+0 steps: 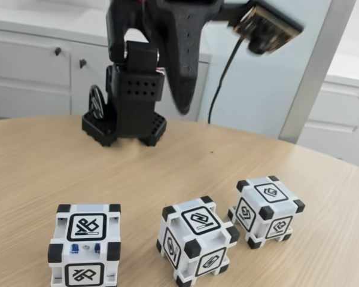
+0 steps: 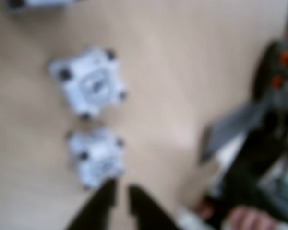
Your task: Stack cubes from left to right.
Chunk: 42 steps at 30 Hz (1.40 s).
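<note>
Three white cubes with black corners stand apart in a row on the wooden table in the fixed view: the left cube (image 1: 84, 245), the middle cube (image 1: 197, 239) and the right cube (image 1: 266, 209). None is stacked. My gripper (image 1: 182, 106) hangs high above the table's back part, well clear of them. The blurred wrist view looks down on one cube (image 2: 89, 84), another cube (image 2: 96, 155) and a sliver of a third cube (image 2: 38, 2). My gripper (image 2: 122, 189) shows there with a narrow gap between its dark fingers and nothing in it.
The arm's black base (image 1: 128, 113) stands at the back of the round wooden table (image 1: 42, 173), with a cable (image 1: 218, 84) behind it. White cabinets and a pale wall lie beyond. A pinkish blur, maybe a hand (image 2: 247, 220), shows low right in the wrist view.
</note>
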Motion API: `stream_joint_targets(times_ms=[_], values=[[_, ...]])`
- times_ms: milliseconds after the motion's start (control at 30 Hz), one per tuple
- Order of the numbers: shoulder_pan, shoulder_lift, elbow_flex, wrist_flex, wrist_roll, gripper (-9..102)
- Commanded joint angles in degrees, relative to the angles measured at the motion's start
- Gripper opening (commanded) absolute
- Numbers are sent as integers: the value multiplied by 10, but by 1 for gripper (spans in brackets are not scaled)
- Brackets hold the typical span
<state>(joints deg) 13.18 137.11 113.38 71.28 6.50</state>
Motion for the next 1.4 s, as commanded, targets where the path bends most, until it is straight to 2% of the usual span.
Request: stream_joint_targets(times_ms=[0, 133, 267, 433, 567, 700, 867, 1033, 1067, 1367], values=[[-4, -90, -116, 2, 10, 0], [-48, -148, -181, 49, -17, 0], [-166, -194, -206, 147, -22, 0], [-314, -239, -211, 184, 76, 0], [-380, -272, -211, 182, 145, 0], [-381, -323, -211, 161, 211, 0], [-381, -388, -207, 100, 291, 8], [-381, -410, -209, 90, 410, 11], [-381, -410, -209, 90, 421, 17], [-381, -410, -210, 89, 449, 35]])
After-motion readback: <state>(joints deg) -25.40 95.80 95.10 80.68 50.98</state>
